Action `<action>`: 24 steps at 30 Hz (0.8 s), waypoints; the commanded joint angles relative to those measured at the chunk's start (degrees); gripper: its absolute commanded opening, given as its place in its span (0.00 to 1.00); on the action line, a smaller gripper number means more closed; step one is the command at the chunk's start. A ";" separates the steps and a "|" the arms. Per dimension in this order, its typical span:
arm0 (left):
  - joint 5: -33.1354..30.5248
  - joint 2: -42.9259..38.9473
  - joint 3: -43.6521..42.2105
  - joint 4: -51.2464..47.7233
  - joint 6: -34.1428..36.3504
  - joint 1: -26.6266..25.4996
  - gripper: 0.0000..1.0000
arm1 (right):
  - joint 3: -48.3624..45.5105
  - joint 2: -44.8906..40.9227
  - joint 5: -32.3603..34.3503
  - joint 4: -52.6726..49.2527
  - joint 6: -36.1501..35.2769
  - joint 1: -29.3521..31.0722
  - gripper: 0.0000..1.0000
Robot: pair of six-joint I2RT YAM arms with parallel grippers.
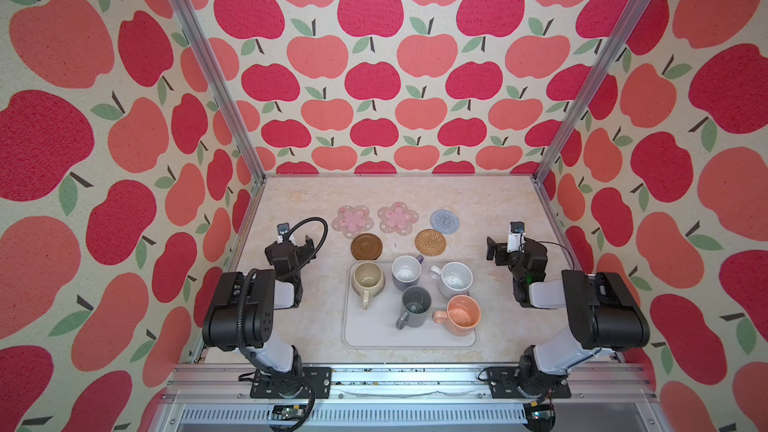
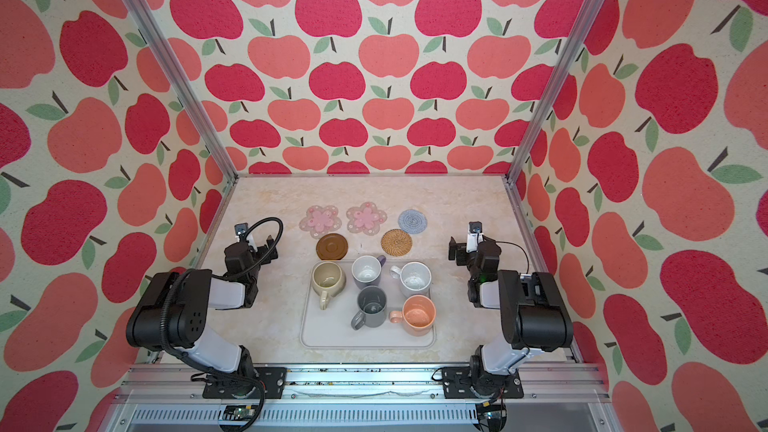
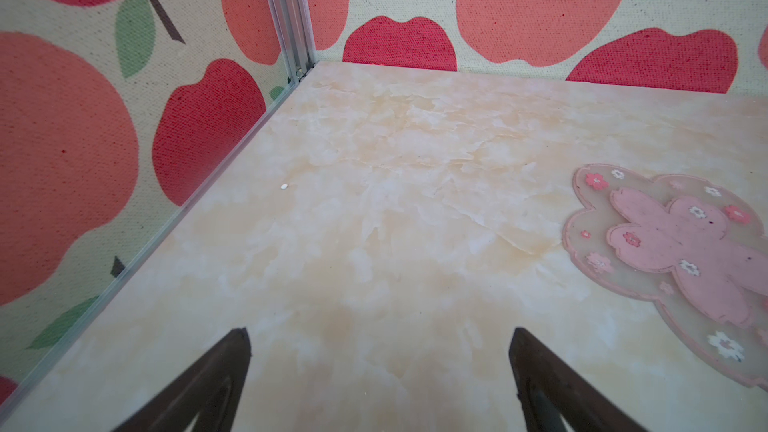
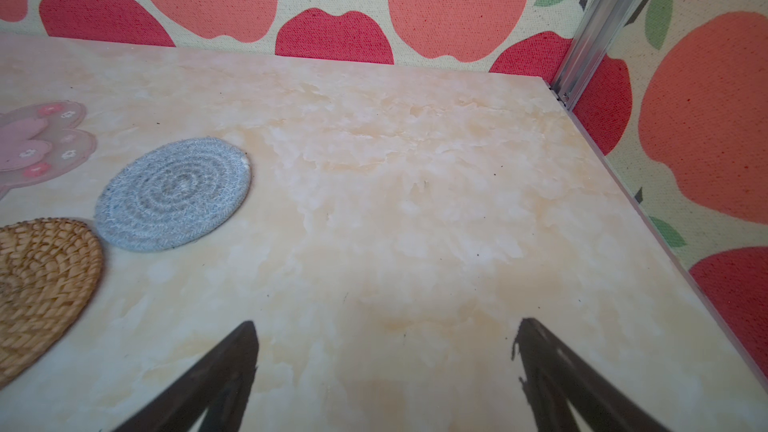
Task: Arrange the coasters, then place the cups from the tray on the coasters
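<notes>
Several coasters lie behind the tray (image 1: 374,336): two pink flower-shaped ones (image 1: 353,221) (image 1: 397,218), a grey-blue knitted round (image 1: 444,220), a tan rattan round (image 1: 430,242) and a dark brown disc (image 1: 366,246). On the tray stand several cups: beige-olive (image 1: 367,278), lavender (image 1: 406,271), white speckled (image 1: 456,279), dark grey (image 1: 415,305) and peach-orange (image 1: 462,314). My left gripper (image 1: 308,243) hangs open left of the coasters, a pink flower coaster (image 3: 673,251) at the edge of its wrist view. My right gripper (image 1: 491,248) hangs open to their right, beside the knitted coaster (image 4: 174,195). Both hold nothing.
The marble-patterned tabletop (image 1: 478,201) is walled by apple-print panels on three sides, with aluminium posts (image 1: 208,64) at the back corners. A metal rail (image 1: 395,380) carries both arm bases along the front edge.
</notes>
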 commanded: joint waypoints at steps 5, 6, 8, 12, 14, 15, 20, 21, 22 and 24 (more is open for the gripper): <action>0.45 0.39 0.65 0.09 -0.44 0.21 0.99 | 0.94 -0.62 1.27 -0.82 0.38 0.32 0.99; 0.12 -0.25 0.93 -0.87 -0.61 0.21 0.99 | 1.49 -1.64 2.34 -2.65 0.73 0.25 0.99; 0.14 -2.05 1.77 -3.98 -0.63 0.20 0.99 | 2.71 -4.34 3.17 -7.11 1.01 0.23 0.99; 0.55 -5.54 4.23 -11.23 -0.13 0.05 0.99 | 4.44 -8.03 1.59 -13.26 0.32 0.17 0.99; -0.04 -7.48 5.35 -14.74 0.19 -0.38 0.99 | 5.73 -9.81 0.98 -16.87 0.01 0.24 0.99; -0.49 -8.54 5.97 -16.42 0.48 -0.71 0.99 | 6.84 -10.95 1.05 -19.53 -0.09 0.24 0.99; -3.17 -13.86 11.59 -28.19 -0.98 -2.18 0.99 | 11.66 -16.55 2.11 -28.13 -0.68 0.43 0.98; -3.52 -14.51 13.52 -31.41 -2.15 -2.34 0.99 | 12.67 -17.66 2.21 -29.30 -0.70 0.46 0.98; -3.50 -15.02 15.47 -34.61 -2.95 -2.42 0.99 | 13.77 -18.45 2.29 -30.49 -0.59 0.47 0.98; -3.51 -15.04 20.60 -42.08 -4.69 -2.63 0.99 | 17.51 -19.57 2.87 -35.61 0.98 0.57 0.98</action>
